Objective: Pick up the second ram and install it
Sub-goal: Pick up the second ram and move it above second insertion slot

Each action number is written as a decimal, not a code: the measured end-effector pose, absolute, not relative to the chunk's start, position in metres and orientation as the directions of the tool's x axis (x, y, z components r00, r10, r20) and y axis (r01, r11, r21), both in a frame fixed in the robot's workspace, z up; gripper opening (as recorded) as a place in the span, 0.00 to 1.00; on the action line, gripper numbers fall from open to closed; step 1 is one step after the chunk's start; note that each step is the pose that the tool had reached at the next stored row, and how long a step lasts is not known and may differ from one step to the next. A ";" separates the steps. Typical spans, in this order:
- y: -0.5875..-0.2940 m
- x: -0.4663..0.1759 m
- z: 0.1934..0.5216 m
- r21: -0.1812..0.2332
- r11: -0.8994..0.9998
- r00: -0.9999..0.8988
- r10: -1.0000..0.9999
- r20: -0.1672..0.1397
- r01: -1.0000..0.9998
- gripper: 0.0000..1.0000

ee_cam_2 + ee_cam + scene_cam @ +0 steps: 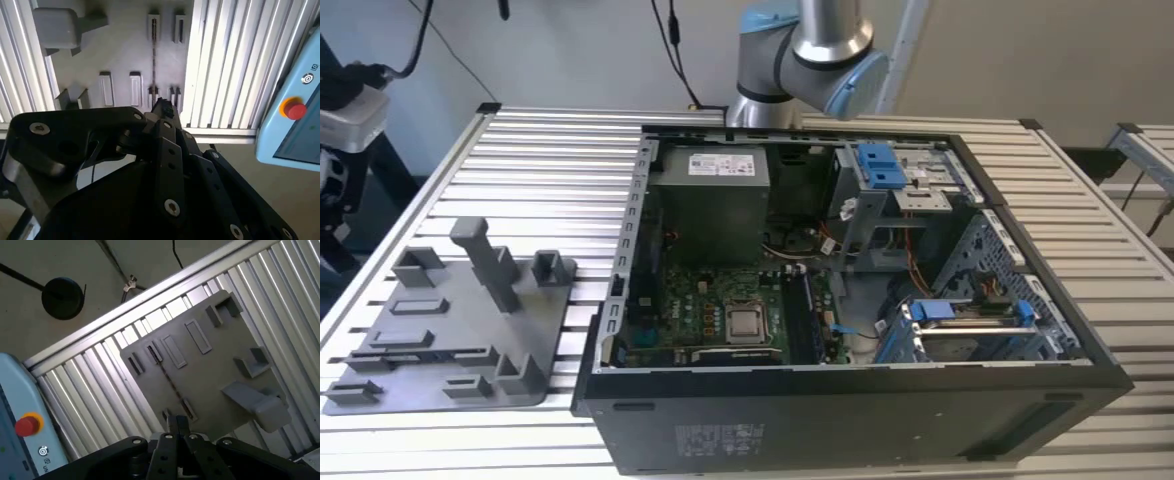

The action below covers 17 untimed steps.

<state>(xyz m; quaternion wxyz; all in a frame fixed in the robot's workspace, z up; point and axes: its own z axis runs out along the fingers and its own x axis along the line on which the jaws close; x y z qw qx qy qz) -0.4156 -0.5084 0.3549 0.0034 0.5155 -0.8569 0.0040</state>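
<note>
— What does the exterior view give us?

— A ribbed metal desk point(547, 140) with an open computer case point(854, 420) standing on it. Just beside the case, on the exterior view's left, lies a grey tray point(454, 385) with upright pegs. The arm point(807, 60) rises behind the case's far wall. Inside the case lies a green circuit board point(687, 310) with a square processor point(750, 322) on it. A grey power supply point(707, 190) sits further back.

— And the second wrist view?

— It looks down past the black fingers point(162, 107) onto the tray point(120, 50). The tips are pressed together with nothing between them. The memory stick point(153, 55) stands on its edge in a narrow slot of the tray. It shows as a thin dark line, below the fingers and clear of them. Past the desk's edge there is a light blue control pendant point(272, 135) with a red button point(295, 110).

— Does the first wrist view agree?

— It does. The fingers point(172, 424) are closed on themselves and empty, hanging over the near rim of the tray point(220, 365). The memory stick point(167, 377) runs as a dark line along its slot, with grey pegs well to one side of it. The desk's slats point(280, 280) surround the tray. The pendant point(15, 390) and its button point(27, 425) sit beyond the edge. A dark round disc point(62, 297) lies on the floor further off.
</note>
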 end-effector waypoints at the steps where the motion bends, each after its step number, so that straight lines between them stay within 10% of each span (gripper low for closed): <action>1: -0.508 -0.416 0.355 -0.003 0.453 -0.453 -0.892 0.010 -0.892 0.11; 17: -0.508 -0.416 0.348 -0.003 0.183 -0.183 -0.983 0.010 -0.983 0.11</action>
